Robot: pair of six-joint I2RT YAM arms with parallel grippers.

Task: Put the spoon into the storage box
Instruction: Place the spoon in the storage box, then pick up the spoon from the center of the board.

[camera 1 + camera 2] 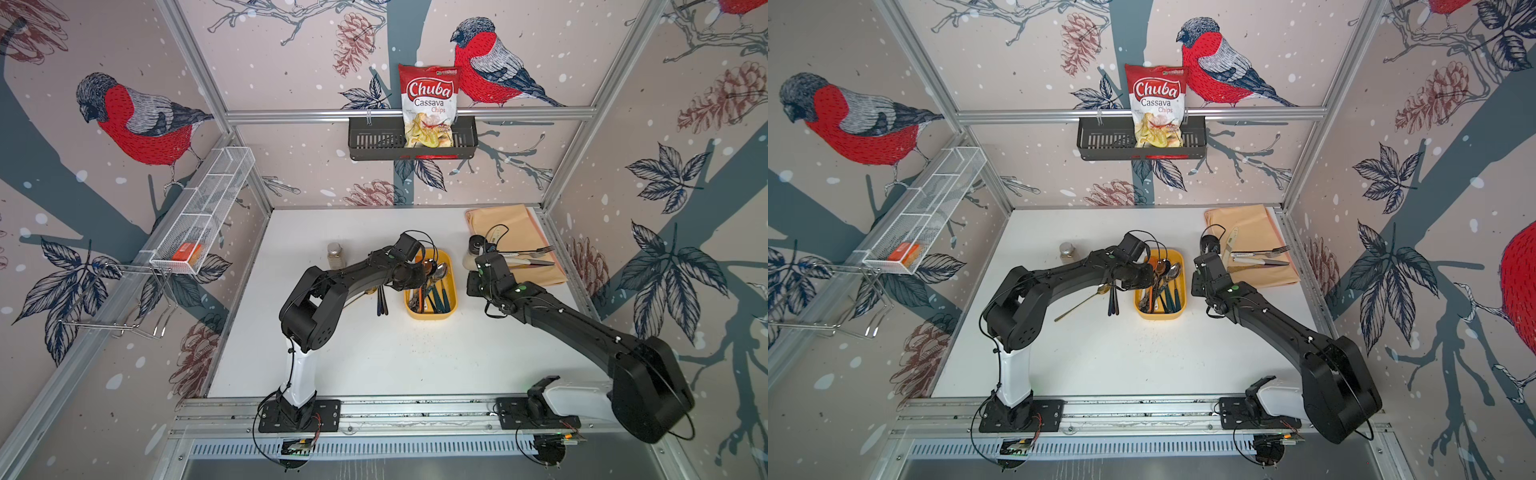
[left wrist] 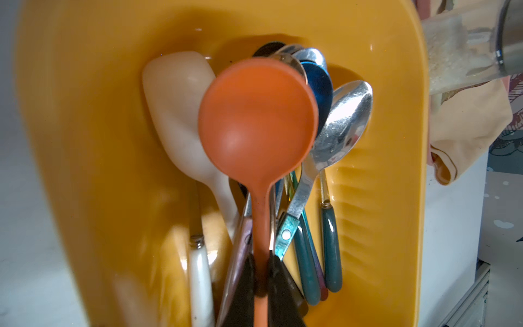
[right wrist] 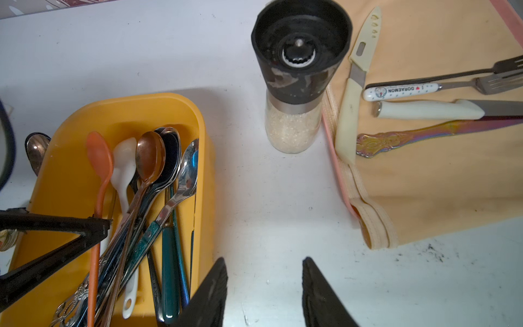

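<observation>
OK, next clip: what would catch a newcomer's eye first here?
The yellow storage box mid-table, crammed with spoons, where the left gripper has its jaws shut on an orange spoon over the pile. Behind, a red chips bag stands in a black wall basket.

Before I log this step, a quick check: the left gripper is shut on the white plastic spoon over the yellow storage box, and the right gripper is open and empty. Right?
One thing is wrong: the left gripper is shut on the orange spoon, not the white plastic spoon, which lies in the yellow storage box, as the left wrist view shows. The right gripper is open and empty.
</observation>
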